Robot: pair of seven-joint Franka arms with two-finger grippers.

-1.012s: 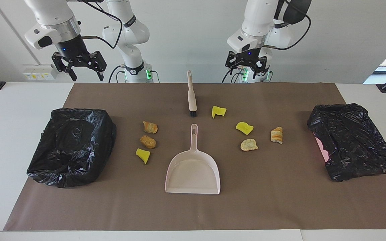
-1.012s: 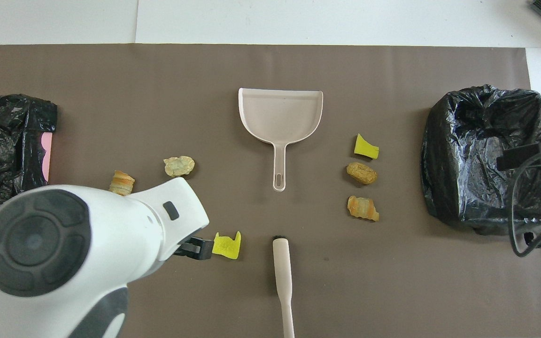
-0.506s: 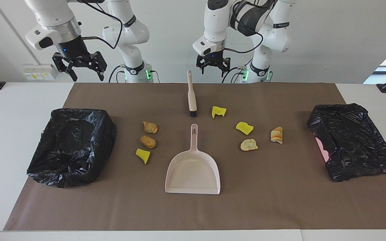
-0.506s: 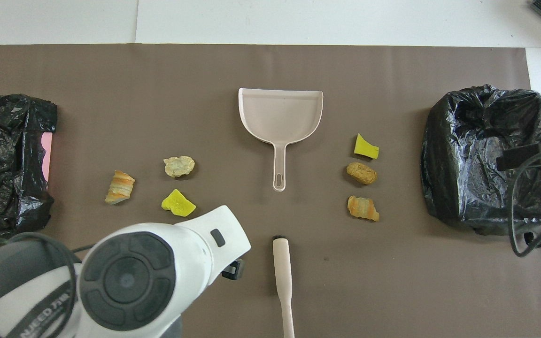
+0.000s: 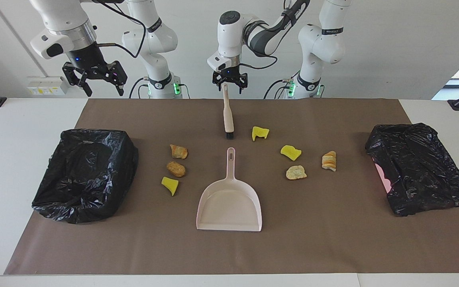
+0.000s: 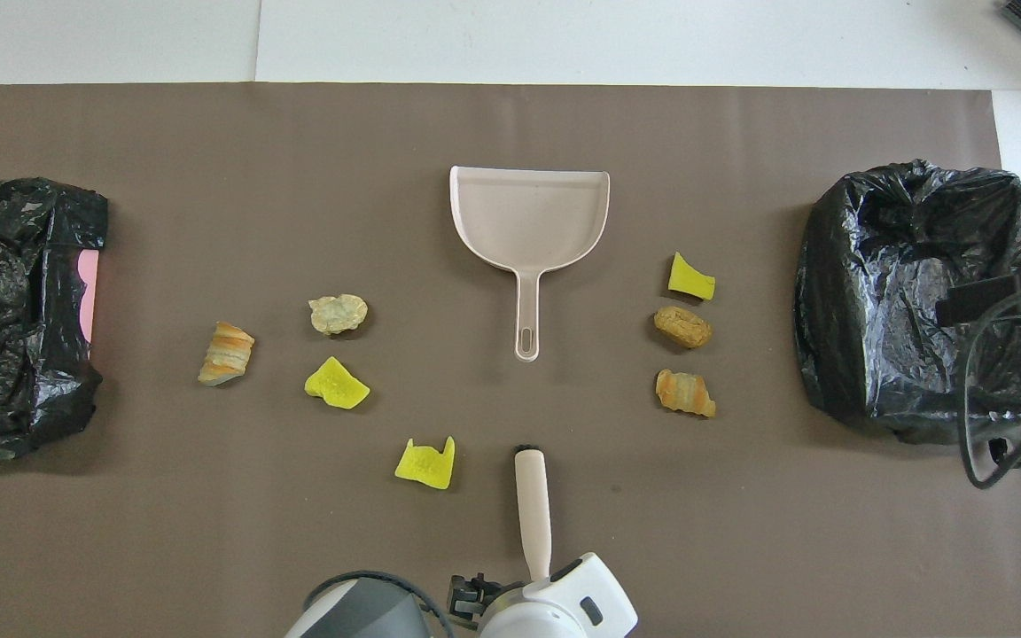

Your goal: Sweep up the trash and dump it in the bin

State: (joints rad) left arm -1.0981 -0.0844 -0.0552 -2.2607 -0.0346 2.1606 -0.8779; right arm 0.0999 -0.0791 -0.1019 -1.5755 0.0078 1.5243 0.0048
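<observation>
The right gripper (image 5: 94, 81) waits open over the table edge near a bin (image 5: 84, 173). The left gripper (image 5: 229, 82) hangs open over the brush (image 5: 227, 113) handle's end, seemingly not yet touching: the pick-up step, calling for descent and closing. Seven trash (image 5: 177, 168) bits flank the dustpan (image 5: 229, 205). The overhead view partly hides both grippers' fingers but shows every bit clearly.

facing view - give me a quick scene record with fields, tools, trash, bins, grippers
brush: lying flat, nearer the robots than the dustpan
dustpan: flat, handle toward the robots
trash: seven bits on the mat, none in the dustpan
bins: black-bagged bin at the right arm's end, another at the left arm's end
left gripper: open, over the brush handle's end
right gripper: open, raised, waiting
</observation>
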